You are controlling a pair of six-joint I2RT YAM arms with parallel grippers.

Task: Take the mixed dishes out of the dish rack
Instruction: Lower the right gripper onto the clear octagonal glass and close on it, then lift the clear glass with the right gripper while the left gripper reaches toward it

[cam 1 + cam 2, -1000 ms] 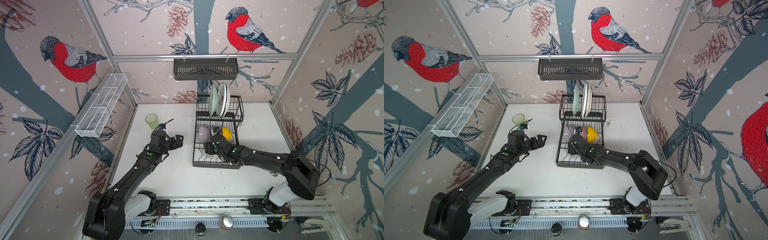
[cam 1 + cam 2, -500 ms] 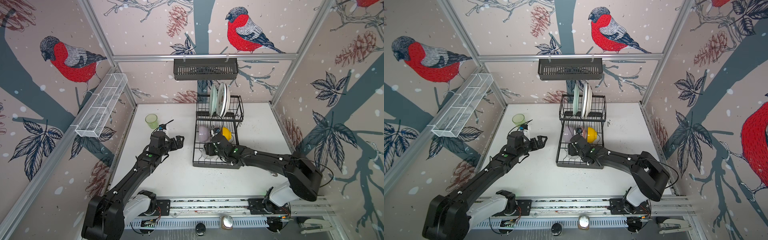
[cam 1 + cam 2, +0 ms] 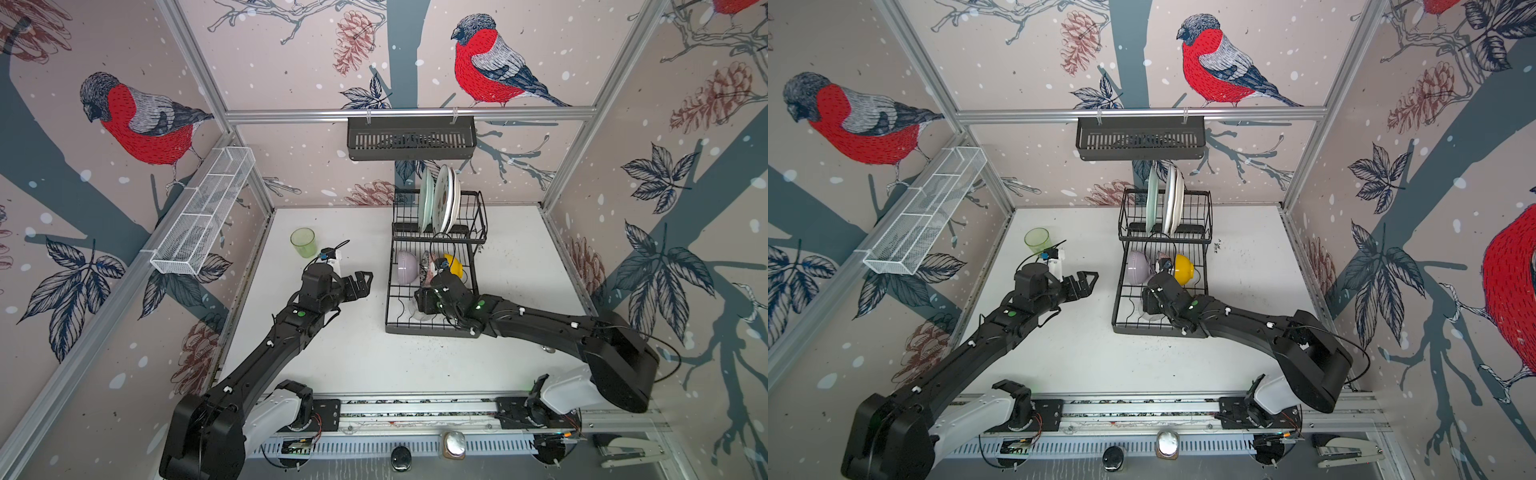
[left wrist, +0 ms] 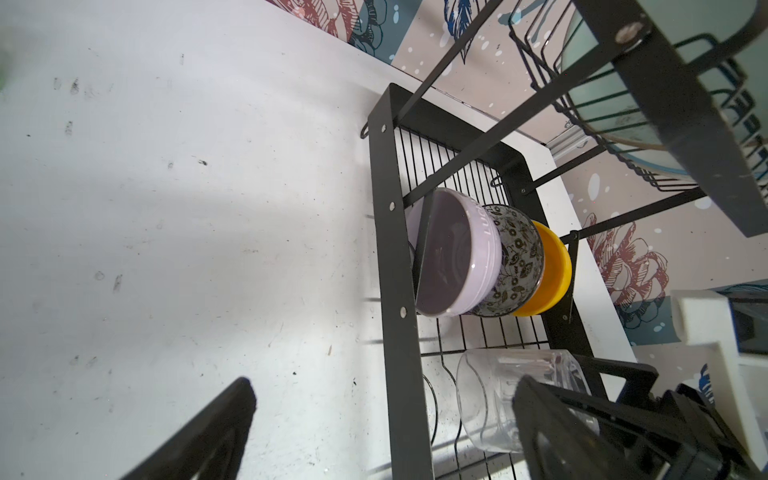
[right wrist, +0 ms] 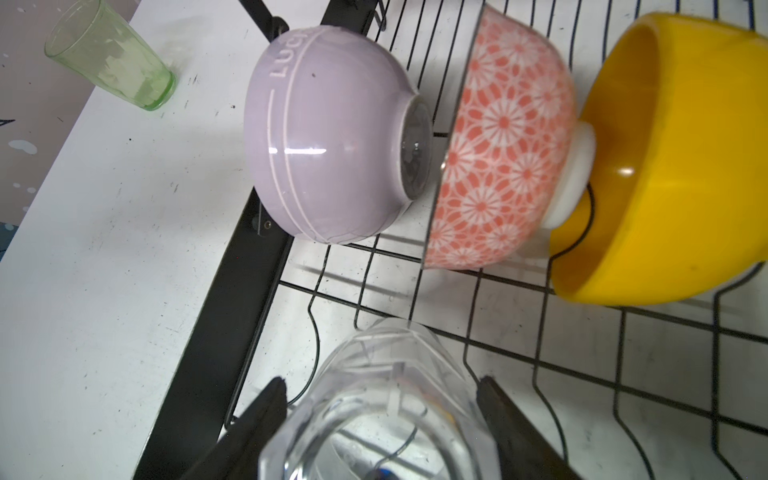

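- Underneath everything, the white table (image 3: 357, 361) forms the floor of the cell, scuffed and speckled.
- Right of centre on it stands the black wire dish rack (image 3: 415, 332), with its raised tier at the far end and its lower tier nearer the arms.
- Three plates stand on edge, side by side, in the raised tier: a pale green plate (image 3: 425, 199), a patterned plate (image 3: 441, 197) and a plain white plate (image 3: 456, 199).
- Three bowls sit on edge in a row across the lower tier, each leaning against the next: a lilac bowl (image 5: 324, 137), a pink-patterned bowl (image 5: 507, 149) in the middle and a yellow bowl (image 5: 673, 166).
- The left gripper (image 3: 360, 284) hovers over bare table just left of the rack, its fingers spread wide and holding nothing.
- The right gripper (image 5: 380, 395) reaches into the lower tier on the near side of the bowls, its fingers pressed against opposite sides of the clear glass (image 5: 386, 415).
- That glass is inside the rack, near the bowls but apart from them; whether it rests on the wires cannot be told.
- The green glass (image 3: 303, 242) stands upright on the table, well left of the rack.
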